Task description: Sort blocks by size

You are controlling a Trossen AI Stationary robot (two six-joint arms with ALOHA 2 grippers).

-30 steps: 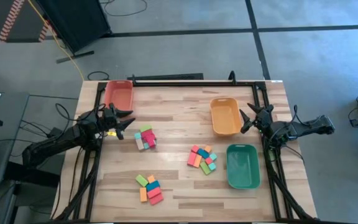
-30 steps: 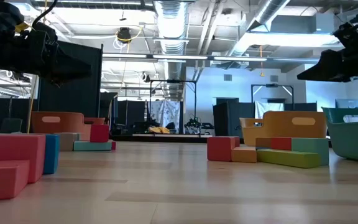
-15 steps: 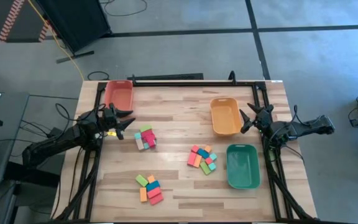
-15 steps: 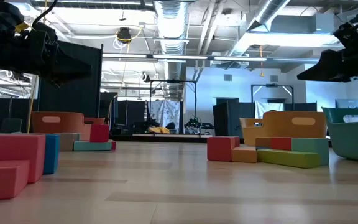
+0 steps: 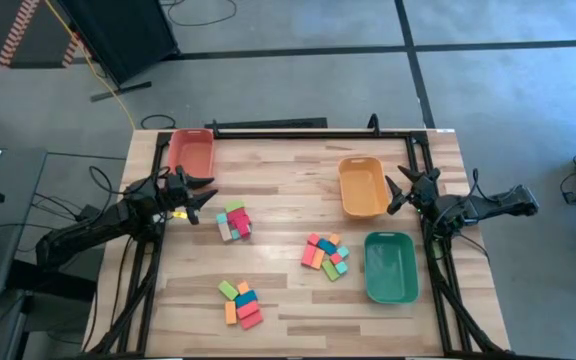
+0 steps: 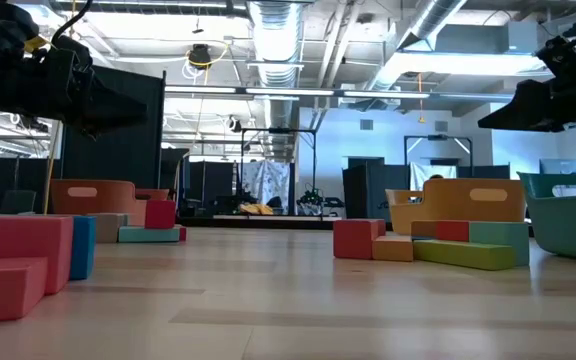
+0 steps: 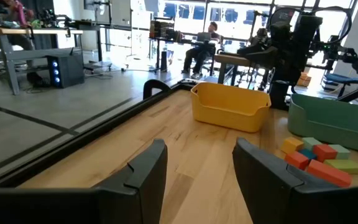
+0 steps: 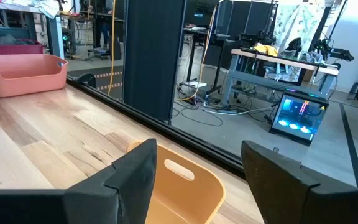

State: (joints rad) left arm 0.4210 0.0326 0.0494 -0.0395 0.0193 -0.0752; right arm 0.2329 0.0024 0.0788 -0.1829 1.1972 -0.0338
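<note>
The right gripper (image 8: pixel 194 180) stood open and empty above the orange tray (image 8: pixel 182 186); farther ahead, a pink tray (image 8: pixel 20 73) sat, apparently empty.

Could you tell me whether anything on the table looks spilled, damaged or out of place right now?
Nothing stands out. The blocks lie in three loose clusters on the table, and all three trays sit upright and empty.

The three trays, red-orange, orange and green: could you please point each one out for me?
red-orange tray (image 5: pixel 190 152): high view, its floor.
orange tray (image 5: pixel 362 188): high view, its floor.
green tray (image 5: pixel 390 268): high view, its floor.
</note>
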